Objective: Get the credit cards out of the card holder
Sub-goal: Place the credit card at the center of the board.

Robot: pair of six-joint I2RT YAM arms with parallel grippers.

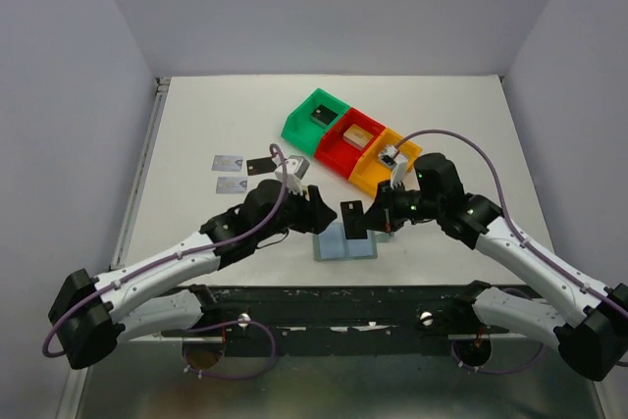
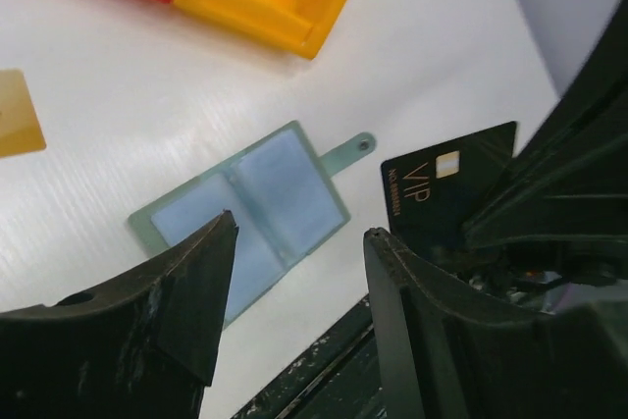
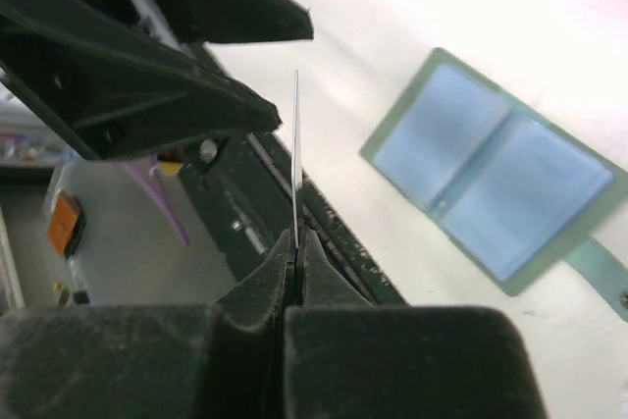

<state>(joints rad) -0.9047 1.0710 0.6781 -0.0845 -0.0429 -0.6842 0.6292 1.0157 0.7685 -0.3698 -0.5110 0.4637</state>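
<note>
Pinching the black card (image 1: 352, 220) on edge in the tight-closed jaws of the right gripper (image 3: 294, 239), held clear of the card holder (image 1: 329, 245) spread open flat on the table (image 1: 196, 125). Gaping wide and bare beside that card, jaws of the left gripper (image 2: 299, 225). Farther back, lying loose, a tan-gold card (image 2: 18, 115); beyond, bins (image 1: 334, 156).
</note>
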